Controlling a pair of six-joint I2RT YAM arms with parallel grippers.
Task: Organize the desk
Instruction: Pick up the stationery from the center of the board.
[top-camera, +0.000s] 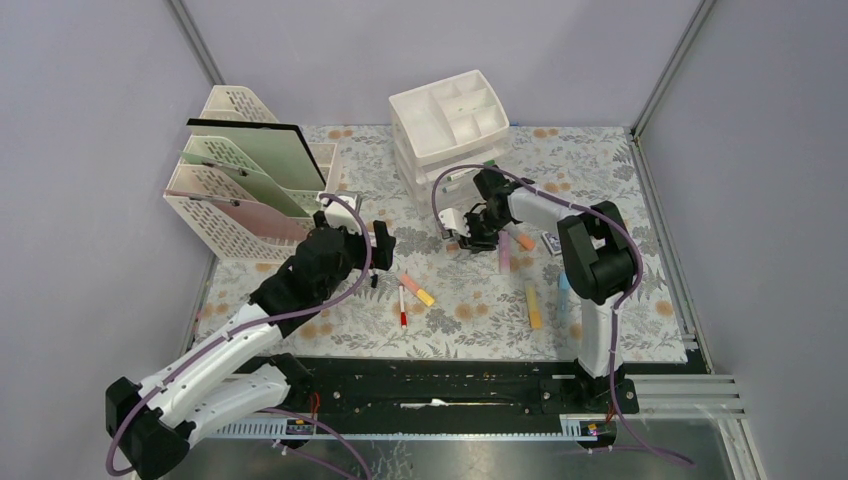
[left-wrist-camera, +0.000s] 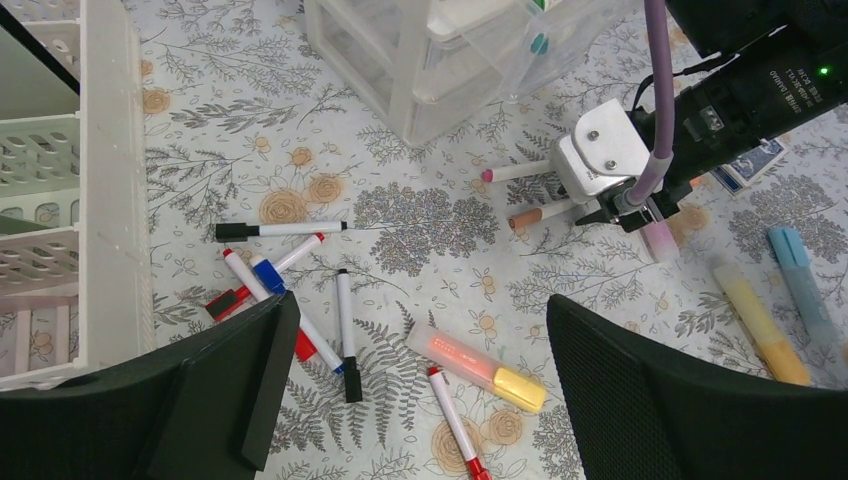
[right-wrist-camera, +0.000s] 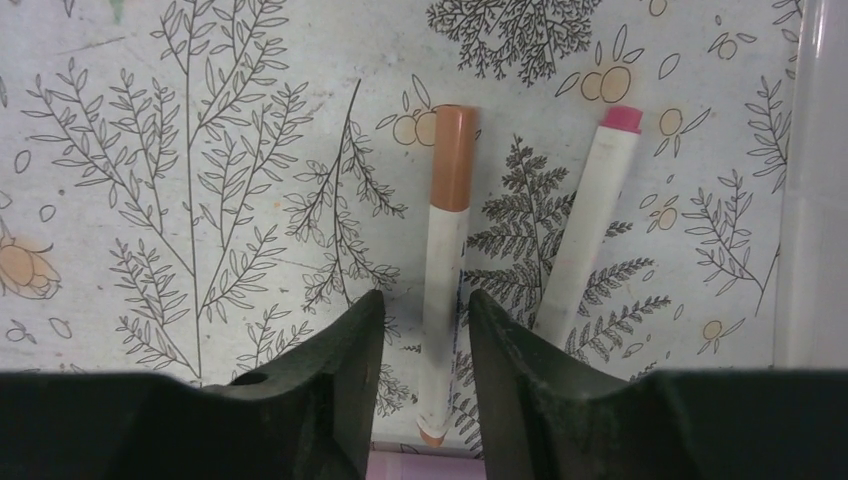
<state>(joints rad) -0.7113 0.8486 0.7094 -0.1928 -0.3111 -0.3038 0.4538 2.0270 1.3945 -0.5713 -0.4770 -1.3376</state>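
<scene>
Landmark: white drawer unit (top-camera: 450, 120), standing at the far middle of the desk (top-camera: 470, 330). The desk spreads out from the unit toward the arm bases, its fern-and-flower cloth showing between loose pens.

Right gripper (right-wrist-camera: 427, 320): low over the cloth just in front of the drawer unit. Jaws part-way in, one on each side of an orange-capped marker (right-wrist-camera: 447, 250) that lies flat on the cloth. One finger sits against the barrel. A thin dark gap shows on the other side, so the marker is not clamped. A pink-capped marker (right-wrist-camera: 590, 230) lies just beside it, nearer the unit's wall.

Left gripper (left-wrist-camera: 415, 340): in front of the drawer unit and to its left, jaws spread wide, holding nothing. On the cloth below it lie a black-capped marker (left-wrist-camera: 280, 229), several red- and blue-capped markers, and a yellow-capped highlighter (left-wrist-camera: 478, 367).

Cream file rack (top-camera: 240, 190): left of the drawer unit, folders upright in it.

Front right of the unit: a yellow highlighter (top-camera: 533, 305) and a blue one (top-camera: 563, 290), near each other.
</scene>
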